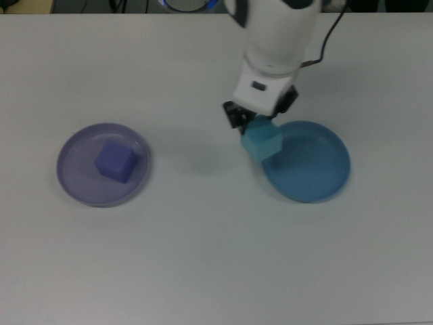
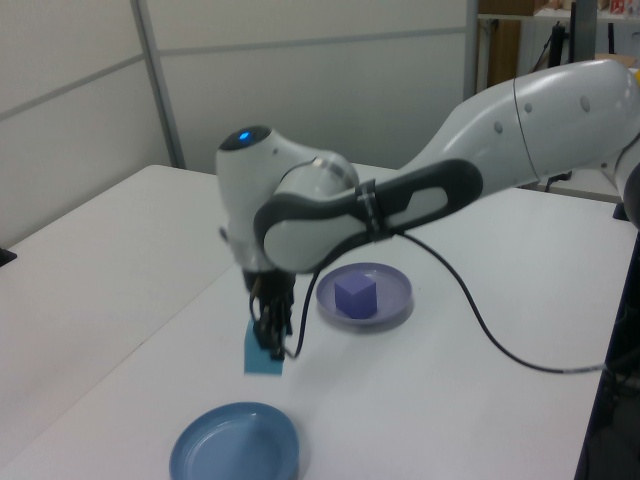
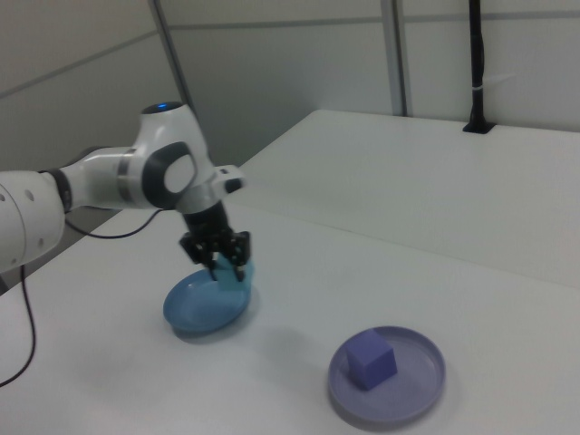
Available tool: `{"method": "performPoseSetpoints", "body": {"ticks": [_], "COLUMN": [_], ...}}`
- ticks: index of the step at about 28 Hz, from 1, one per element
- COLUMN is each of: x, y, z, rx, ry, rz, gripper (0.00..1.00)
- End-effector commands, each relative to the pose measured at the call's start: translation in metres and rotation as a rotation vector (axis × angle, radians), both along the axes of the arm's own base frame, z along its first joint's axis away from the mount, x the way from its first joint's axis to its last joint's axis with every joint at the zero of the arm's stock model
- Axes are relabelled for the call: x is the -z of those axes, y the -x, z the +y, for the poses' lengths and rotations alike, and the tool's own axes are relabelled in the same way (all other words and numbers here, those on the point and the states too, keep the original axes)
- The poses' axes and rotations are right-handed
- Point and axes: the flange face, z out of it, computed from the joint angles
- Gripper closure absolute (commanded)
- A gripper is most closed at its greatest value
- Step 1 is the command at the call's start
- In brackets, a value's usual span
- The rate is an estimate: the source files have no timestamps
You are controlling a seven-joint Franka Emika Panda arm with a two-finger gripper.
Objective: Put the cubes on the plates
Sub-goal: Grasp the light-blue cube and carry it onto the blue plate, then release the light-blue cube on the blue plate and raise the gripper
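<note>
The claw (image 1: 252, 124) is clamped on the turquoise cube (image 1: 262, 142) and holds it in the air, clear of the tabletop (image 1: 203, 257). In the top view the cube hangs over the blue plate (image 1: 318, 169) at the top view's left rim; in the left view it hangs above and behind the plate, with a clear gap beneath. The cube sits about level in the grip, with its bottom face lowest.

The purple cube (image 1: 114, 161) rests inside the lavender plate (image 1: 74, 179), well apart from the blue plate. That half of the task appears complete.

Handling, as a judgement: the turquoise cube looks small, solid and matte, so it is probably light and rigid, with faces that should not slip readily. Grip is on two opposite flat faces near the top, which suits the shape. Because the cube is about level, it should land flat when released; a low release near the plate's middle would limit rolling toward the rim. The plate is shallow, so a cube dropped near the rim could end half on the tabletop.

No brand, label or readable writing is visible on the cubes, the plates or the arm (image 2: 300, 200).
</note>
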Motion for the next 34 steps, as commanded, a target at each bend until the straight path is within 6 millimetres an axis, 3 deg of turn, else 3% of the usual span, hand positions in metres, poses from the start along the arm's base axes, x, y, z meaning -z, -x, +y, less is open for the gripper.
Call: {"method": "performPoseSetpoints", "body": {"ticks": [1, 2, 5, 11, 14, 15, 16, 21, 26, 31, 32, 34], "x": [0.026, 0.031, 0.044, 0.068, 0.078, 0.078, 0.078, 0.074, 0.036, -0.012, -0.025, -0.040], "y": [0.013, 0.015, 0.016, 0.011, 0.012, 0.013, 0.014, 0.014, 0.017, 0.013, 0.010, 0.007], "z": [0.046, 0.059, 0.075, 0.085, 0.095, 0.097, 0.099, 0.098, 0.084, 0.038, 0.016, -0.007], "rx": [-0.060, -0.048, -0.016, 0.016, 0.004, 0.002, 0.008, 0.043, 0.100, 0.189, 0.227, 0.261], "ry": [0.005, 0.003, 0.004, 0.007, 0.001, 0.000, -0.003, -0.007, -0.033, -0.064, -0.058, -0.052], "rz": [0.018, 0.004, -0.017, -0.040, -0.046, -0.047, -0.046, -0.046, -0.044, -0.030, -0.018, -0.014], "gripper": [0.82, 0.82, 0.82, 0.79, 0.45, 0.18, 0.00, 0.00, 0.00, 0.00, 0.00, 0.00]}}
